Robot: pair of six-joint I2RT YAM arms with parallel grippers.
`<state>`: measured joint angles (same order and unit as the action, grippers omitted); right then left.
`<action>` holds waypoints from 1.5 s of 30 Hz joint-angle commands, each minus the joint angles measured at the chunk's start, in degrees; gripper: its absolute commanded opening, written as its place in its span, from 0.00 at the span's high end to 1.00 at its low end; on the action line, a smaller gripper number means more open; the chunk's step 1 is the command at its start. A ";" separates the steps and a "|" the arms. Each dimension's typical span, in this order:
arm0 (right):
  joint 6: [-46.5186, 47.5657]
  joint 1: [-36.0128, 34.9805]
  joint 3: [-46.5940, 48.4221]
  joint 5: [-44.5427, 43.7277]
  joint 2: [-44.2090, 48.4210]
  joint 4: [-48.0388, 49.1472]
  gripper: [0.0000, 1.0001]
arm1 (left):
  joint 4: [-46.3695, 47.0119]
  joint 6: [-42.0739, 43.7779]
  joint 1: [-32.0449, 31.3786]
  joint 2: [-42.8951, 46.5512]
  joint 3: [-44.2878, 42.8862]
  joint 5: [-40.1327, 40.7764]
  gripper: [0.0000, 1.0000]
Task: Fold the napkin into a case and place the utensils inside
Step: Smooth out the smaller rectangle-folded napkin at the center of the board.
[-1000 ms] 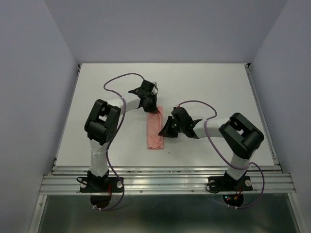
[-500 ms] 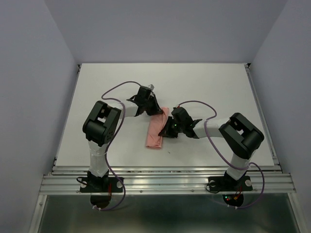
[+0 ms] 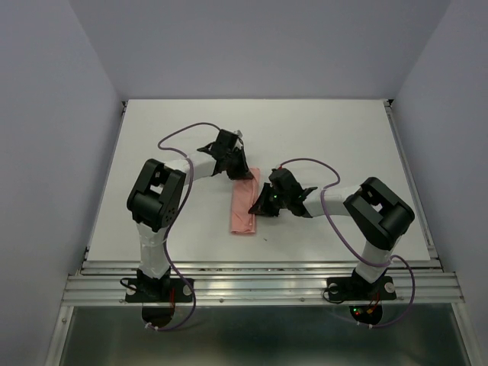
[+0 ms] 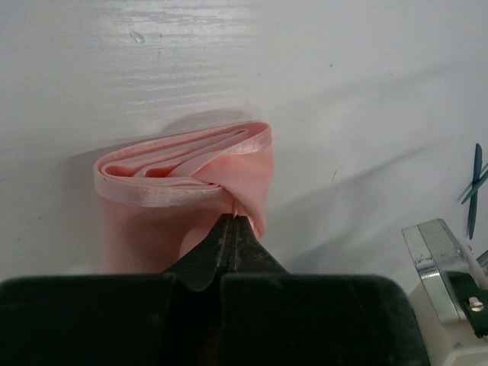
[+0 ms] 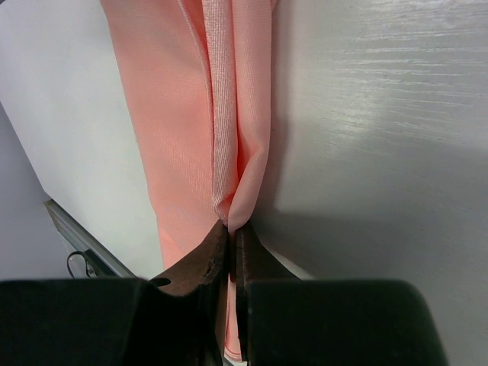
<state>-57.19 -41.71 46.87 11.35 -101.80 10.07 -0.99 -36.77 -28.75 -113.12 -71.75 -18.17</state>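
Rests the case [image 3: 243, 210] flat near the middle of the table [image 3: 343, 137], salmon-pink, folded into a narrow layered strip running from the table's far side toward its near edge; pinches the strip's end nearer the table's far edge with the left gripper [image 3: 245, 175], jaws pressed fully together on a small tuck of cloth; shows, in the left wrist view, that end bulging as a loop of stacked layers just above the table surface; nips the strip's long edge on the table's right side with the right gripper [image 3: 259, 204], jaws all but closed, only thin cloth between them; shows, in the right wrist view, a raised ridge of cloth running away from the tips while the rest lies flat on the table; has no utensils in sight on the table, mere dark-teal slivers at the left wrist view's right border, too cut off to tell what they are.
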 commanded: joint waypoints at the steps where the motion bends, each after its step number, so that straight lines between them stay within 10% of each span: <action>1: 1.47 -0.65 -0.64 -3.09 0.64 -3.74 0.99 | -8.67 6.53 0.45 5.54 -2.79 -0.02 1.00; 45: 3.05 -0.65 1.82 -4.85 0.11 -5.67 0.98 | -4.19 6.01 -2.62 -2.37 -2.61 -4.67 1.00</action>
<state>-55.88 -42.04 47.53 8.97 -101.03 7.57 -7.44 -29.45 -30.94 -114.78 -75.33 -20.16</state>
